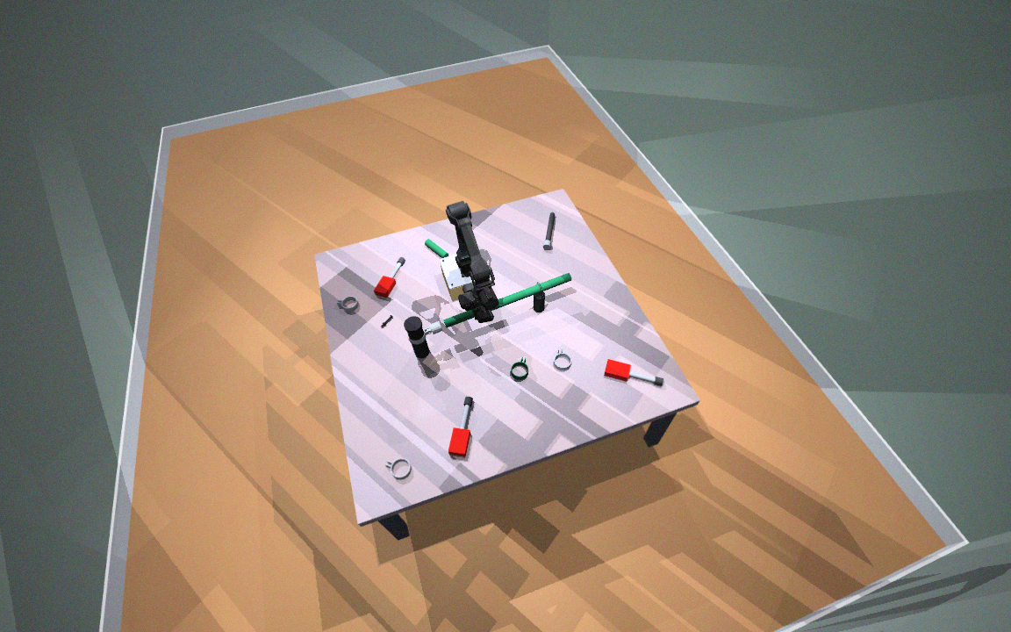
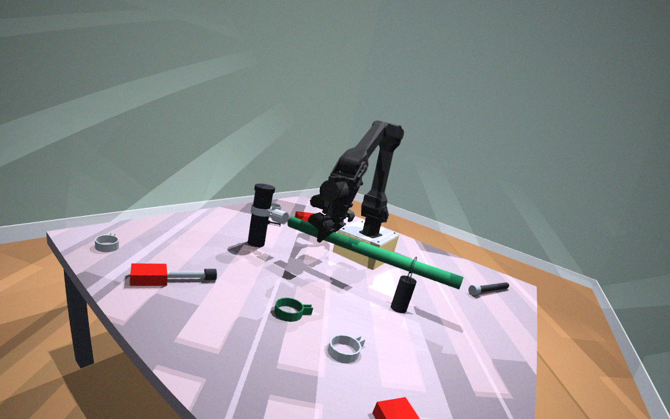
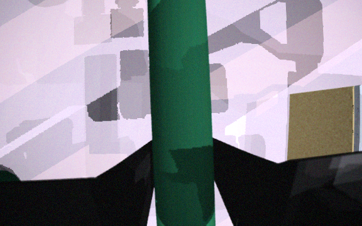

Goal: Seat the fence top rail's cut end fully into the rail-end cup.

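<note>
My gripper (image 1: pixel 483 311) (image 2: pixel 321 232) (image 3: pixel 180 144) is shut on the green rail (image 1: pixel 534 291) (image 2: pixel 379 252) (image 3: pixel 181 94), nearer its cut end, and holds it above the table. The rail slopes down toward its far end and passes through the wire loop on the small black post (image 1: pixel 539 301) (image 2: pixel 403 294). The big black post (image 1: pixel 419 345) (image 2: pixel 258 231) carries a grey brace band high up, with the rail-end cup (image 1: pixel 434 327) (image 2: pixel 279 216). The cut end is close by the cup's mouth; in the exterior view it shows slightly below and beside it, outside.
Around the posts on the table (image 1: pixel 430 495) (image 2: pixel 223 333) lie a green band (image 1: pixel 517 364) (image 2: pixel 291 306), a grey band (image 1: pixel 562 355) (image 2: pixel 344 349) and a red-ended tool (image 1: pixel 459 441) (image 2: pixel 148 274). The arm's base box stands behind the rail.
</note>
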Controlling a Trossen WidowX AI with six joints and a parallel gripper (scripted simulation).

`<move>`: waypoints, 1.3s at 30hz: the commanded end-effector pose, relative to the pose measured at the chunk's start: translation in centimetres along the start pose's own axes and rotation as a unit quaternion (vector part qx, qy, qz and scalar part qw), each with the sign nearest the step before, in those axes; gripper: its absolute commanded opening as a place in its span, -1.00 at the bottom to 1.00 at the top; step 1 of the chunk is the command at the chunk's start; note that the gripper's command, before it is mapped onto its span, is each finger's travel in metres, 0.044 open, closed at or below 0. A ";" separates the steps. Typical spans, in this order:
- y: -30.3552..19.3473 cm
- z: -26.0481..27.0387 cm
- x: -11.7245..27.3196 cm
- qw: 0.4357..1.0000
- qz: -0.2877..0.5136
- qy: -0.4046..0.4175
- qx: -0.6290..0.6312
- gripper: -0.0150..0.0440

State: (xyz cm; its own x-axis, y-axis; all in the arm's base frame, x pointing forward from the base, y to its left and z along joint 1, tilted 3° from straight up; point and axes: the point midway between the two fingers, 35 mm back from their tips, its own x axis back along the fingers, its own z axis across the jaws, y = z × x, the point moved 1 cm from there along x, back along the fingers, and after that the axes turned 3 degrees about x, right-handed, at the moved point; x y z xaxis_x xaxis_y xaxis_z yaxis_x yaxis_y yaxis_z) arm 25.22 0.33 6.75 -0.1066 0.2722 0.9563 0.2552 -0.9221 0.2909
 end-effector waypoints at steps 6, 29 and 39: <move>0.1 0.1 0.1 1.000 0.000 0.000 0.000 -0.49; 0.5 0.5 0.6 1.000 0.000 0.001 0.000 -0.49; 0.8 0.6 0.8 1.000 0.000 0.001 0.000 -0.49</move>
State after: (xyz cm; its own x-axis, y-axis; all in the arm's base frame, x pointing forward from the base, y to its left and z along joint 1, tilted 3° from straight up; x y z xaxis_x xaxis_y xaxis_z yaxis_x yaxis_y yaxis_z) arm 25.34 0.17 7.16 -0.0898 0.2650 0.9600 0.2596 -0.9244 0.2795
